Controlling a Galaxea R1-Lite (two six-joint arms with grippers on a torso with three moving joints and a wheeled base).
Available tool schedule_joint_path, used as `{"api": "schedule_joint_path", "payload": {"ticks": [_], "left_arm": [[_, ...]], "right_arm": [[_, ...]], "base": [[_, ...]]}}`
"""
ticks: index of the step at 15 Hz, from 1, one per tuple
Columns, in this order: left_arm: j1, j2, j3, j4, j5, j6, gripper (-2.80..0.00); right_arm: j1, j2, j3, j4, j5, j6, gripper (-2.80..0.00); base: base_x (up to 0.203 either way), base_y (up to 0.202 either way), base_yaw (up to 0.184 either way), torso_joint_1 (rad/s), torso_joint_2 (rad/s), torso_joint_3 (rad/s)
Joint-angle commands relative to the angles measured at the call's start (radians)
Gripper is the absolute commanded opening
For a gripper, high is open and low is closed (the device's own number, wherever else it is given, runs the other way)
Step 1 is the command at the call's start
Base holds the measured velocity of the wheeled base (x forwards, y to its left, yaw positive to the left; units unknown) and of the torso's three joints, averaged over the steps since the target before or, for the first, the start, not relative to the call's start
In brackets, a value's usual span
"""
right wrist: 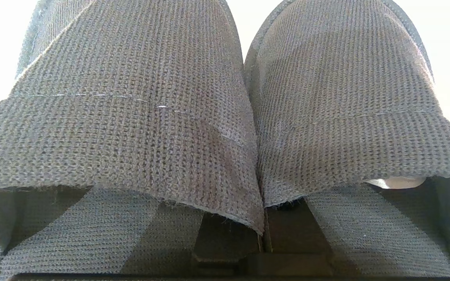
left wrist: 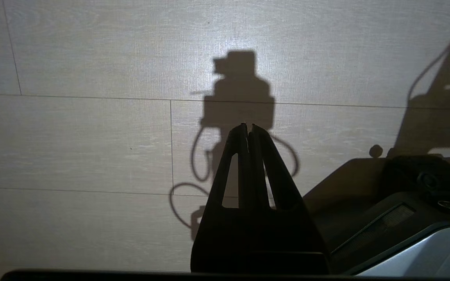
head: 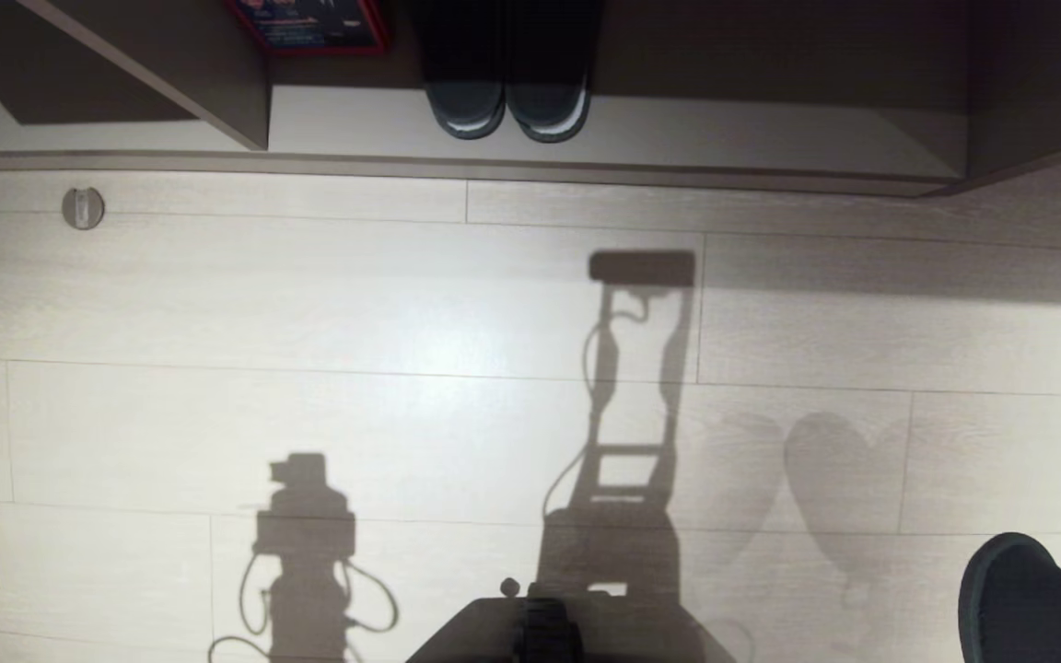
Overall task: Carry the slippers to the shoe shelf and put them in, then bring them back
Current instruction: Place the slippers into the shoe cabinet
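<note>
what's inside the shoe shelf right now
Inside the shoe shelf, a pair of dark shoes with pale-edged soles stands right of the divider panel, toes outward. A red-framed item lies further back. The heels and the compartment's depth are lost in shadow.

A home entryway: pale plank floor (head: pixel 309 304), low shoe shelf (head: pixel 724 129) holding shoes (head: pixel 505 101).

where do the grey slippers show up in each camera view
Head view: the slippers sit in the bottom right corner, toes pointing up the picture.
Left wrist view: not in it; only the shut left gripper over the floor.
Right wrist view: they fill the picture side by side, held by the right gripper at their inner edges.
Shared landmark: the pale plank floor, seen in the head and left wrist views.
</note>
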Motion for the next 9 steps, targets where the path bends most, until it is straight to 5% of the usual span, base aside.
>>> {"api": "schedule_joint_path", "payload": {"ticks": [1, 9], "left_arm": [[0.000, 0.000, 0.002, 0.000, 0.000, 0.000, -2.80], [0.000, 0.000, 0.002, 0.000, 0.000, 0.000, -2.80]], "right_arm": [[0.000, 0.000, 0.002, 0.000, 0.002, -0.002, -2.80], [0.000, 0.000, 0.001, 0.000, -0.004, -0.001, -2.80]], "base": [[0.000, 0.000, 0.000, 0.006, -0.01, -0.206], [0.000, 0.000, 0.000, 0.000, 0.00, -0.195]]}}
